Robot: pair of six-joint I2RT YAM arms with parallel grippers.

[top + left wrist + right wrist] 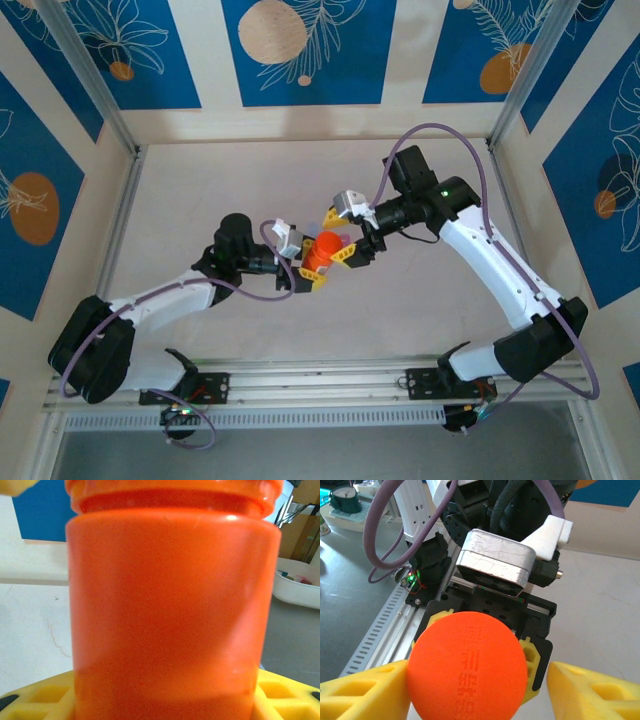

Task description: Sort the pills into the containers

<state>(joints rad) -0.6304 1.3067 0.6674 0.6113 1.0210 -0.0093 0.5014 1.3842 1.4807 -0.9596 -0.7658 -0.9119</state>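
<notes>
My left gripper (310,272) holds the orange bottle (170,605) tight above the table (200,180). Its long side points cap (467,665) first at my right gripper (338,238), whose jaws sit loose around the cap

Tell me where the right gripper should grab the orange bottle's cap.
Pinch the cap by its round rim, on opposite sides, with the right gripper coming end-on toward its flat embossed face. The left gripper holds the bottle body, leaving the cap free.
</notes>
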